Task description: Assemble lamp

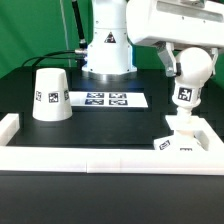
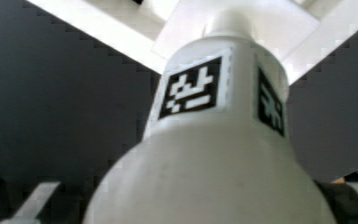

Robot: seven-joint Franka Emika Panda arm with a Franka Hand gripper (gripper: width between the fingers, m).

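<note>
Low white border rail [image 1: 100,160] edges the counter [image 1: 110,128] in front. Just behind it, at the exterior view's right, the flat square base [image 1: 178,140] carries the bulb [image 1: 190,68] upright, stem down and meeting the base. The tool [image 2: 190,203] straddles the bulb, fingers [image 2: 34,200] on either side; they grip it. The shade [image 1: 50,95] stands wide end down, well apart at the left, beside the marker board [image 1: 107,99].

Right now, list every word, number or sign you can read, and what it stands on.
No readable words or numbers anywhere.
Shade: square tag, pattern only.
Bulb: square tags, pattern only.
Base: square tag, pattern only.
Marker board: four tags, pattern only.
Arm pedestal: dark mark, too small to read.
</note>
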